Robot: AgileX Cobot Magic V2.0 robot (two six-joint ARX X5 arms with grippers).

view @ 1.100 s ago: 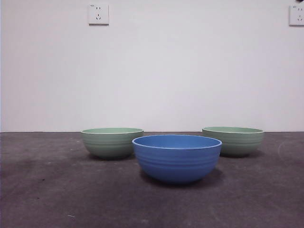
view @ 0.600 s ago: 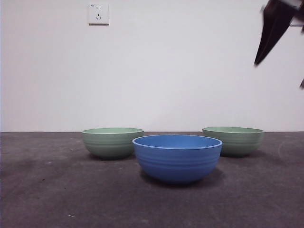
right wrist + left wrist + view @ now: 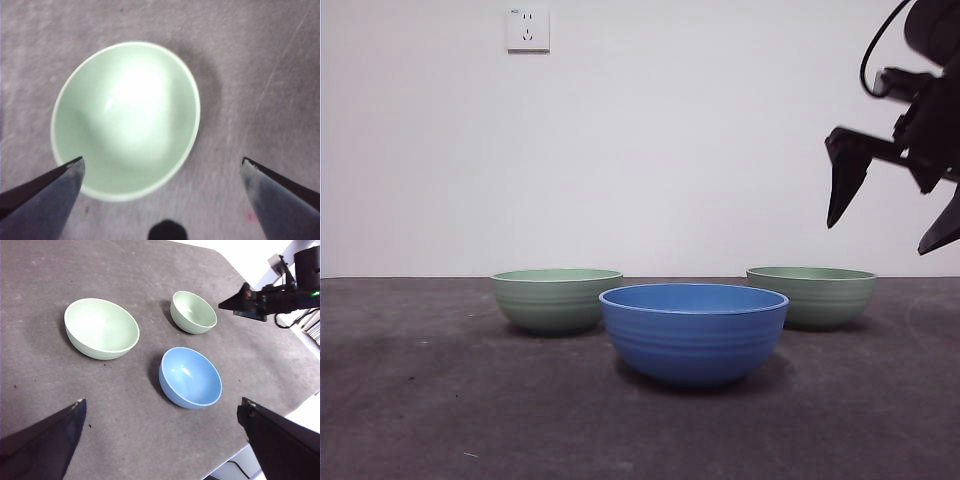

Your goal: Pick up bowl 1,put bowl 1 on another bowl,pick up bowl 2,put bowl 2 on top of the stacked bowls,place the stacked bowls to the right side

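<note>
Right gripper (image 3: 890,215) hovers spread above bowl 1 (image 3: 812,296)

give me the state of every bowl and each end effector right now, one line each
blue bowl: upright, empty, nothing stacked in it.
left green bowl: upright, empty, standing alone.
right green bowl: upright, empty, below right end effector.
right end effector: open, above it, apart.
left end effector: open, holding nothing.

— What is seen of the right gripper (image 3: 890,215)?
— Two black, blade-like jaws tapering to points are shown, carried on a dark, blocky body from which a black cable is looped.
— And the left gripper (image 3: 162,440)?
— Broad black wedge-shaped jaws with pale-edged tips are seen.
— Any markings?
— A small green light is noted on the right arm's housing.
</note>
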